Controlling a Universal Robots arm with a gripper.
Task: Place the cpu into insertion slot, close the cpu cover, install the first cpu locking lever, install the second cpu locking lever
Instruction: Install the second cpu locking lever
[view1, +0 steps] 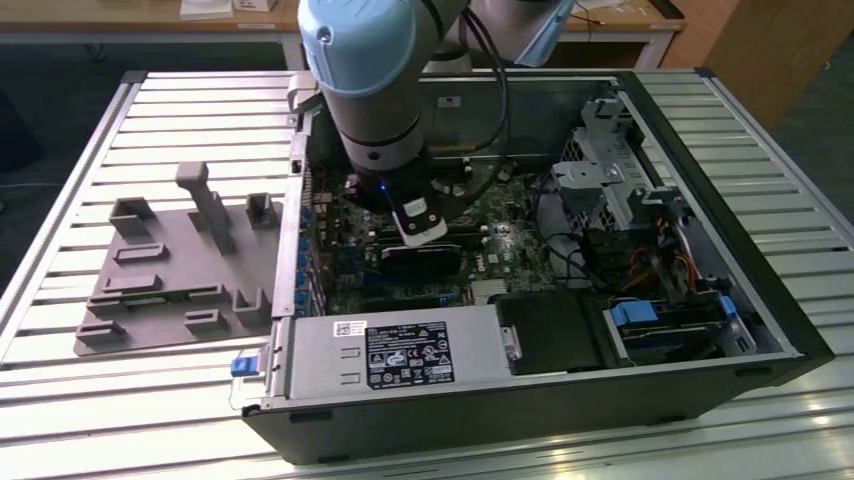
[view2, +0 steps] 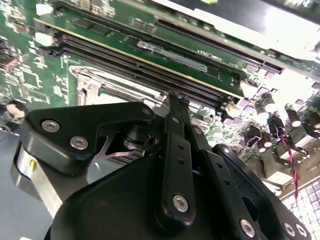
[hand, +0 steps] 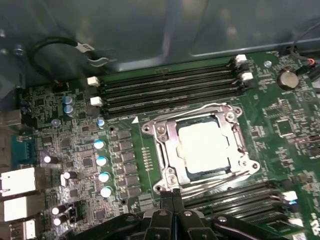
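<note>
The gripper has its two fingers pressed together, tips meeting with no gap, and it holds nothing. In the first wrist view the tips sit low over the green board, just beside the near edge of the socket. In the second wrist view the closed fingers point at the memory slots.

The cpu lies flat in the socket, its pale top showing through the square window of the cover, which lies down around it. Black memory slots run along the far side of the socket, and more lie on the near side.

In the exterior view the arm reaches down into the open case, which lies on a slatted table. A grey fixture sits on the table toward that view's left of the case.
</note>
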